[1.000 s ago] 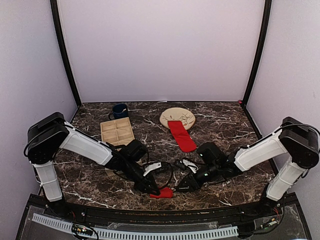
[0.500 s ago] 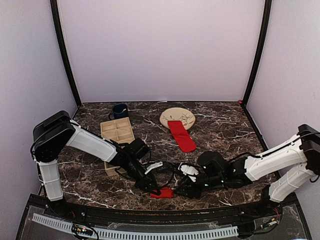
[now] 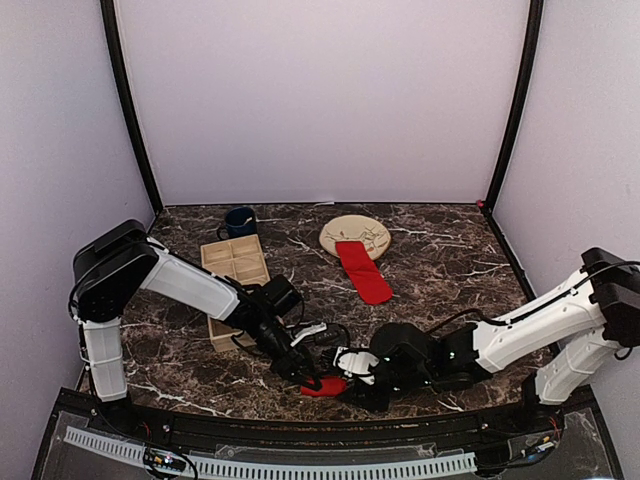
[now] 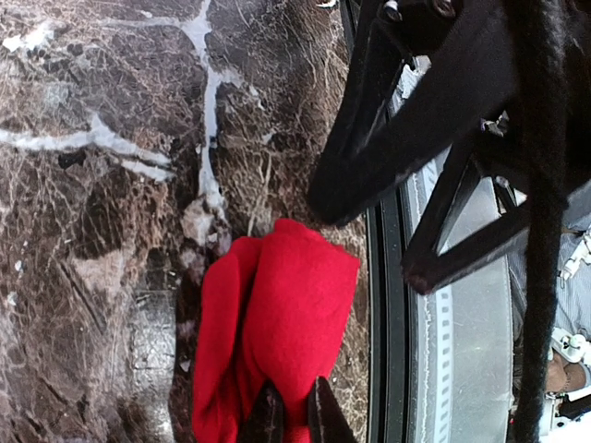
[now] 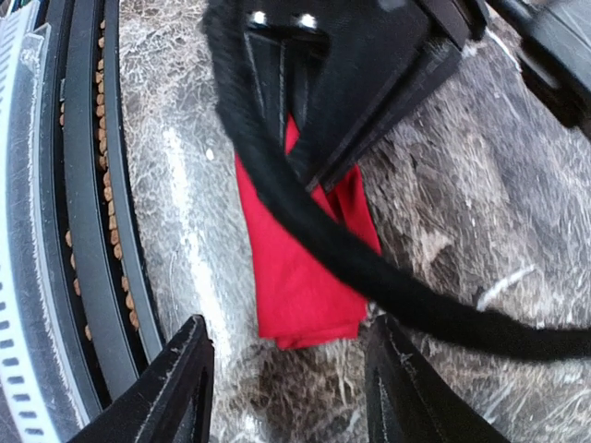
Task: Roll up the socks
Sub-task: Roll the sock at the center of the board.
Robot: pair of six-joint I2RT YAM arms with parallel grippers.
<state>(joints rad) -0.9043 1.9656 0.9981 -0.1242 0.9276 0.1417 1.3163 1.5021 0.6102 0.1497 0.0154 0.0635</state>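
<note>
Where the two arms reach inward near the front edge, a dark marble table [image 3: 450, 260] spreads out well beyond both grippers. The left arm [image 3: 190, 285] and the right arm [image 3: 520, 325] lie low over it, and their tips come close together.

Far behind the left gripper [image 3: 312, 381] sits a wooden tray [image 3: 234, 262] with four compartments. Well behind the right gripper [image 3: 350, 384] is a round beige plate [image 3: 368, 226]. A flat sock [image 3: 363, 270], bright red, lies with one end on the plate and the rest on the table, pointing back toward the grippers. A dark blue mug [image 3: 239, 221] stands beyond the tray, farthest from the left gripper.

Between the two grippers lies the folded sock [image 3: 328, 386], a small red bundle. The left gripper is clamped on it. In the left wrist view, its fingertips [image 4: 268, 420] pinch the near end of the fabric, with the rest of the bundle stretching ahead of them. The right gripper's fingers [image 5: 189, 388] are spread wide apart. In the right wrist view the folded sock lies just ahead of the gap between them, and neither finger touches it.
</note>
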